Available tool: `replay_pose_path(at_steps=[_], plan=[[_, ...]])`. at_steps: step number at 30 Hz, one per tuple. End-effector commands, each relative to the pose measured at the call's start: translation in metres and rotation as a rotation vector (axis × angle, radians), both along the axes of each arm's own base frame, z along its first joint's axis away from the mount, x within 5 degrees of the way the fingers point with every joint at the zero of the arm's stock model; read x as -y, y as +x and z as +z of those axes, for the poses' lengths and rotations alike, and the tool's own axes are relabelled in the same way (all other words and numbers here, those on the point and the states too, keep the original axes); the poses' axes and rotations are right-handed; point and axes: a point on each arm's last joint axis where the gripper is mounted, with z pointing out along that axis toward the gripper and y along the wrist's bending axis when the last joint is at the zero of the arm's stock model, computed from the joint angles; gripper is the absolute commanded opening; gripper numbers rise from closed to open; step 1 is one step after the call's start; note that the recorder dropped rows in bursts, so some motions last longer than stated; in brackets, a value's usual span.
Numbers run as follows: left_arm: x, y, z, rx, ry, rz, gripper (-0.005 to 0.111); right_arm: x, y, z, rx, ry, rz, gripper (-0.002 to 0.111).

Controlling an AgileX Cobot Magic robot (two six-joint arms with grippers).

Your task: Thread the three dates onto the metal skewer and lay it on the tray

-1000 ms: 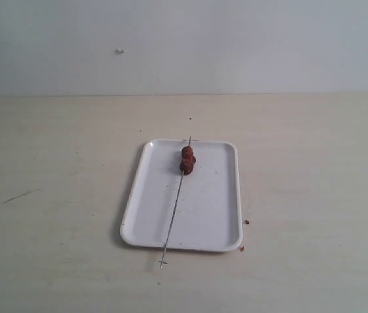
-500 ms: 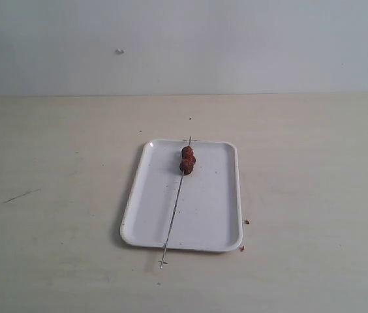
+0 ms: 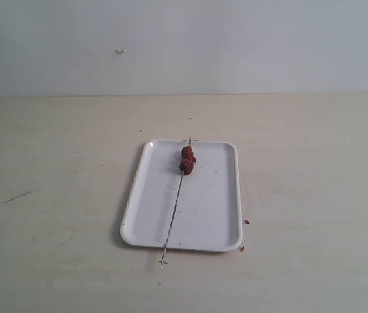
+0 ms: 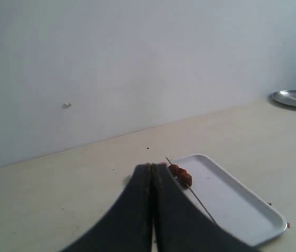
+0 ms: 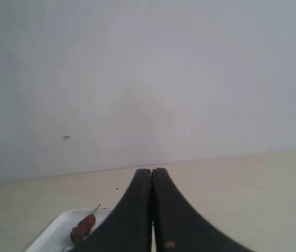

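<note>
The white tray [image 3: 203, 208] lies in the middle of the table. Along it rests the thin metal skewer [image 3: 173, 218], its near end poking past the tray's front rim. The three dates [image 3: 188, 159] sit threaded close together near the skewer's far end. Neither arm shows in the exterior view. In the left wrist view my left gripper [image 4: 152, 167] is shut and empty, with the dates [image 4: 181, 175], skewer [image 4: 202, 203] and tray [image 4: 242, 207] beyond it. My right gripper [image 5: 151, 171] is shut and empty too, the dates [image 5: 83, 228] and a corner of the tray [image 5: 53, 231] beside it.
Tiny reddish crumbs [image 3: 246, 222] lie on the table off the tray's near right corner. A round metal plate [image 4: 295, 98] holding a small dark piece sits far off in the left wrist view. A pale wall backs the table.
</note>
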Motion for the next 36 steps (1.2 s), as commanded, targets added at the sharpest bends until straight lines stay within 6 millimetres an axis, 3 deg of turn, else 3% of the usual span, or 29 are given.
replay_pose_path(at_steps=[1,9,16,30,33,36], plan=[[-0.001,-0.001,0.000,-0.002,-0.013,0.003,0.000,0.004,0.000,-0.001,-0.018,-0.103,-0.052,0.000],[-0.001,-0.001,0.000,-0.002,-0.013,0.003,0.000,0.011,0.000,-0.007,-0.060,-0.168,-0.125,0.000],[-0.001,-0.001,0.000,-0.002,-0.013,0.003,0.000,0.013,-0.001,-0.024,-0.255,-0.166,-0.133,0.000],[-0.001,-0.001,0.000,0.000,-0.014,0.002,0.000,0.013,-0.002,-0.025,-0.262,-0.164,-0.134,0.000],[-0.007,-0.003,0.002,0.097,0.094,0.069,0.000,0.013,-0.001,-0.025,-0.256,-0.165,-0.134,0.000],[-0.016,-0.009,0.002,0.154,0.063,0.184,0.000,0.013,-0.001,-0.025,-0.256,-0.165,-0.134,0.000]])
